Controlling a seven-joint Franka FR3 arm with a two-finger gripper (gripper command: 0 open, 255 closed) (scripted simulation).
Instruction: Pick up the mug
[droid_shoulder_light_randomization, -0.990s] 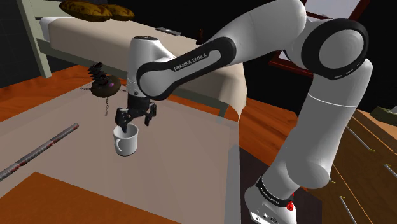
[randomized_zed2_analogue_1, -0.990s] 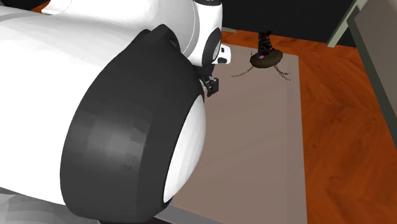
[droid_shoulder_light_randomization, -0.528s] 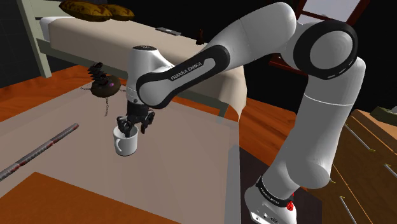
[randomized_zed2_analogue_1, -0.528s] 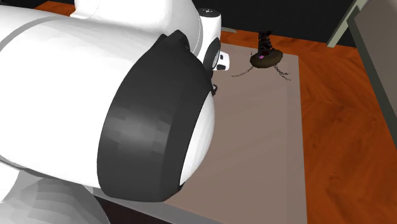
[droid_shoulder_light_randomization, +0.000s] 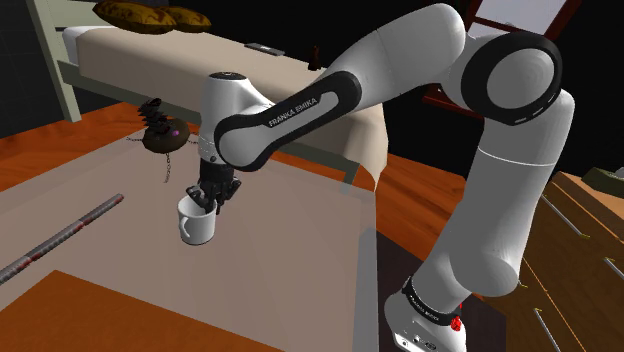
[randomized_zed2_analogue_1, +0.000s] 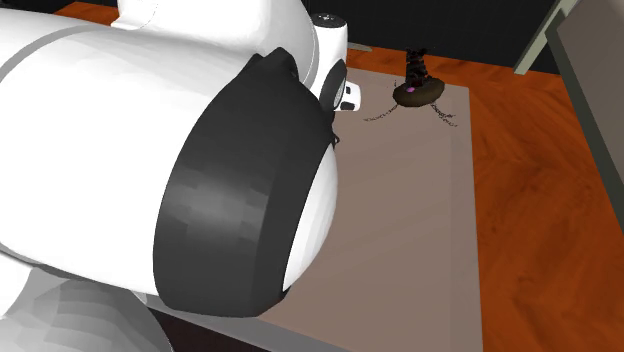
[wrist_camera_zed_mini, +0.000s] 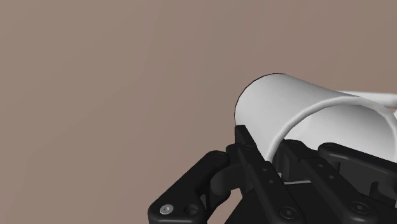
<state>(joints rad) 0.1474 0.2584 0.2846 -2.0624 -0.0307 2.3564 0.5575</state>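
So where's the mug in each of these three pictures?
Shoulder view: mug left of centre on the mat, with the gripper at its rim.
Second exterior view: hidden behind the arm, which covers the left.
Wrist view: mug close up, its wall clasped by the gripper.
Shared landmark: the grey-brown mat. The dark spiky thing at its far end also shows in the second exterior view.

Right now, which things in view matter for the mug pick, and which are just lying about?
Job:
mug
gripper, clasped on the mug's rim

Lying about:
dark rod
dark trinket with chains
brown cushions
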